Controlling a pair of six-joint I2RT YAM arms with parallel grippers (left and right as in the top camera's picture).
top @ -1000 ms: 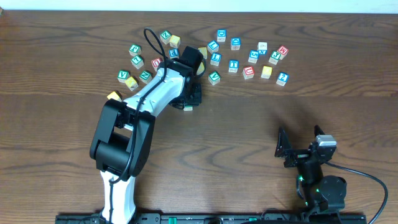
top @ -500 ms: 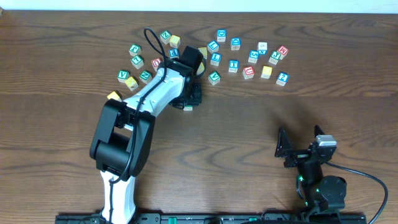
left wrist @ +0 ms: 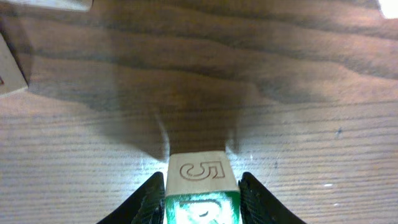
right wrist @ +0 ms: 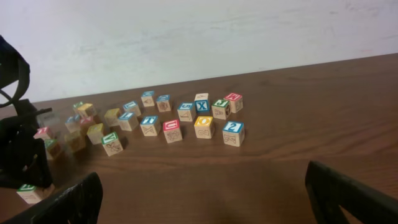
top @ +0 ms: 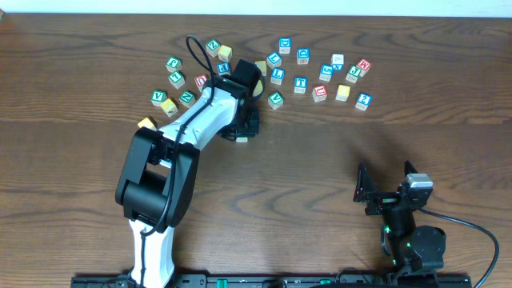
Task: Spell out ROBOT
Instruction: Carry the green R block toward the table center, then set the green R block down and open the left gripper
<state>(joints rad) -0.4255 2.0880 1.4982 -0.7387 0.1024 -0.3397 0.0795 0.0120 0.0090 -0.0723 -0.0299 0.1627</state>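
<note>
Left fingers (left wrist: 148,202) clamped on green-lettered wooden cube (left wrist: 202,186), 5 carved on bare side, right fingers (right wrist: 348,191) spread

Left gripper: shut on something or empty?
Shut: the left gripper clamps a green-faced cube, fingers against both sides in the wrist view.

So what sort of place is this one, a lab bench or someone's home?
Probably a lab or test bench: a wooden table against a plain white wall, two robot arms mounted at its edge, and alphabet cubes laid out.
</note>
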